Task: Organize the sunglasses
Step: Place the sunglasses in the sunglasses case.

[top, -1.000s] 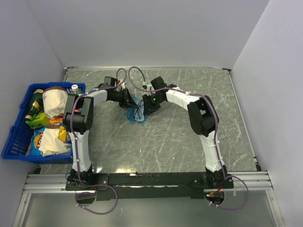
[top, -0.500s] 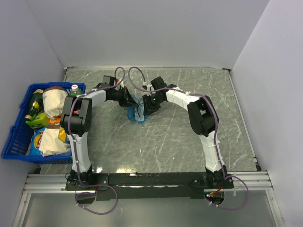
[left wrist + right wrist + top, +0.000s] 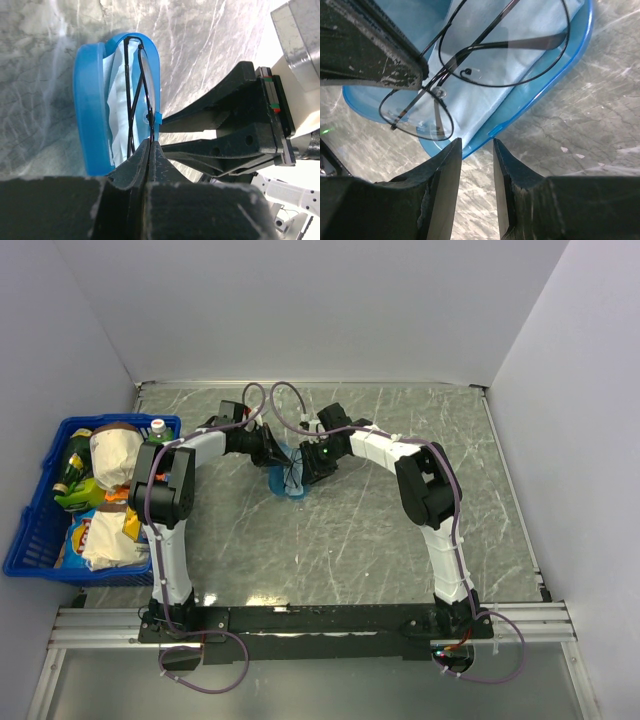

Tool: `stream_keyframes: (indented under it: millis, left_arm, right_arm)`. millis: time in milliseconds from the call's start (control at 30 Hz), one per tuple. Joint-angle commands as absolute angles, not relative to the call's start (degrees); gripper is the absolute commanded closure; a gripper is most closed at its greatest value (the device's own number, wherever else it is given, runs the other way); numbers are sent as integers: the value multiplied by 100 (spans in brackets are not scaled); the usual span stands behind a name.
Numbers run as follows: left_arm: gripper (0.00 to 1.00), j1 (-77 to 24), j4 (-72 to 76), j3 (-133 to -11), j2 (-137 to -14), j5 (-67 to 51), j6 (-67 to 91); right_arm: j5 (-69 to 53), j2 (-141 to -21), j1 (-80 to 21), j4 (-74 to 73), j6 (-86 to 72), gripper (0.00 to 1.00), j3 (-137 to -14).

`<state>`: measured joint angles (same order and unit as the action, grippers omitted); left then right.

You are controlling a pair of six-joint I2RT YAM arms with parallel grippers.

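**Item:** small sunglasses [image 3: 465,72] with a thin black wire frame.
**Location:** you have them inside the open blue translucent clamshell case [image 3: 87,100]. They lie on the light-blue cloth [image 3: 485,102], and the case sits mid-way across the grey marbled table [image 3: 380,530].
**Orientation:** lenses up, arms folded beneath. The long axis follows the case's length, running away from your arm bases.
**Left gripper** [image 3: 149,147]**:** fingers pressed together, pinching the wire frame near the bridge.
**Right gripper** [image 3: 475,145]**:** fingers partly spread, tips at the case rim. You cannot tell whether they touch it.
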<state>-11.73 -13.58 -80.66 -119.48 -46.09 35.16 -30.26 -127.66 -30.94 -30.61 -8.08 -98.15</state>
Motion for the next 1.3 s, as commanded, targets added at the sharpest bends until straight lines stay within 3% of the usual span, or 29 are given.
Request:
stream_keyframes:
  millis: [0, 1267]
  left_arm:
    - [99, -1195, -1424, -8165, -11751, -4395, 3454]
    - [99, -1081, -1512, -8491, -11953, -4623, 3392]
  right_arm:
    - [-3304, -12744, -3129, -2892, -940, 61, -9738]
    - [-3867, -12841, -3305, -2725, -976, 60, -9712]
